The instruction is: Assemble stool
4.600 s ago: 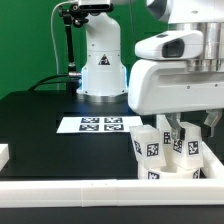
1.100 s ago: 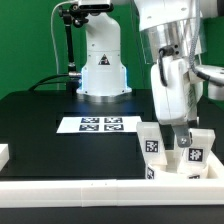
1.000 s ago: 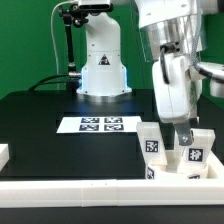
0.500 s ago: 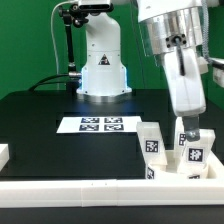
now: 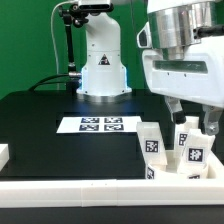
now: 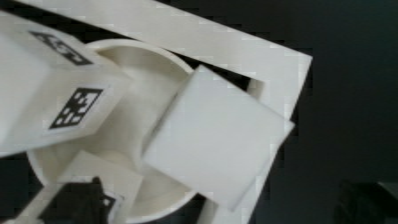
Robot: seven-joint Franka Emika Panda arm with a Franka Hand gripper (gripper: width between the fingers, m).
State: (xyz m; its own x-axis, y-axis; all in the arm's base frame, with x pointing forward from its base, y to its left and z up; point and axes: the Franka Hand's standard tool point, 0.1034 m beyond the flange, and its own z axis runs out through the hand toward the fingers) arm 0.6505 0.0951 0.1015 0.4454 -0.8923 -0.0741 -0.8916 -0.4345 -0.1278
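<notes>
The stool parts stand at the exterior view's lower right, against the table's rail. The round white seat [image 5: 170, 172] lies flat, with tagged block legs standing on or by it: one leg [image 5: 150, 143] on the left, one [image 5: 194, 156] in front, one [image 5: 186, 131] behind. My gripper [image 5: 193, 117] hangs just above them, its fingers apart on either side of the rear leg's top; I cannot tell whether they touch it. In the wrist view the seat [image 6: 125, 150], a tagged leg [image 6: 54, 95] and a plain leg face [image 6: 214, 140] fill the picture, with two dark fingers [image 6: 63, 205] at the edge.
The marker board [image 5: 100, 125] lies mid-table. The long white rail [image 5: 70, 190] edges the table's front and also shows in the wrist view [image 6: 240, 45]. A small white block [image 5: 3, 153] sits at the exterior view's far left. The arm's base [image 5: 100, 62] stands behind.
The wrist has turned about its axis, so the hand's broad face now shows. The fingers have stayed low over the legs. The stool parts have not moved.
</notes>
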